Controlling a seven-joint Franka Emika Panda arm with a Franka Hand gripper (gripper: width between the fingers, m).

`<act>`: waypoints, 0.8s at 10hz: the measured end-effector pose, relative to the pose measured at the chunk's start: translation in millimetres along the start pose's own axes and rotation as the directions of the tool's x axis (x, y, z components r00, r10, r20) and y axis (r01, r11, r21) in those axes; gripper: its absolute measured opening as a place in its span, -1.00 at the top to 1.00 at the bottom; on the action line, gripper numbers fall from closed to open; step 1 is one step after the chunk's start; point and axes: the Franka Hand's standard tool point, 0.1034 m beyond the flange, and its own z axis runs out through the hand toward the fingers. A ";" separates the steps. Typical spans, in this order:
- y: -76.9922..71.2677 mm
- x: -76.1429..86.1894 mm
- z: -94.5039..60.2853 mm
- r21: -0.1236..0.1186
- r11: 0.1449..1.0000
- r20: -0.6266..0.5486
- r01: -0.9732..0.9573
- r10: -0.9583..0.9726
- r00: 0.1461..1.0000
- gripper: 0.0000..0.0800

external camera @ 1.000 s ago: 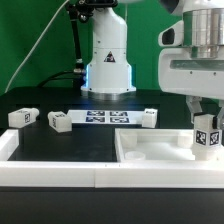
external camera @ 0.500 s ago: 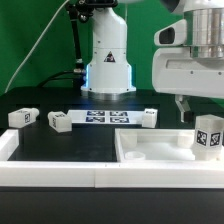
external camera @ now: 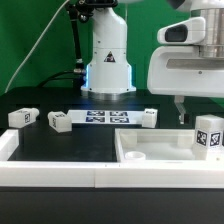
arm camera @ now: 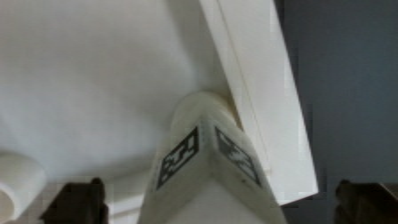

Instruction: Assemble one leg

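Leg (external camera: 208, 134) is standing up in a corner of the white panel (external camera: 150, 150), right under the hand (external camera: 196, 106). The hand is hanging above it, open wide and holding nothing, with a finger (arm camera: 77, 202) on each side of the leg (arm camera: 201, 160). This looks like the letting-go step. Next, the hand probably needs to grip this same leg again and screw it in further.
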 end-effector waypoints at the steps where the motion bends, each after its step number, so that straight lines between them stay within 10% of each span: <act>1: 0.9 0.5 -0.7 -0.001 0.996 0.006 0.088 -0.088 0.996 -0.62; 8: 2.7 2.6 -1.0 -0.020 0.866 0.005 0.500 -0.500 0.866 -0.62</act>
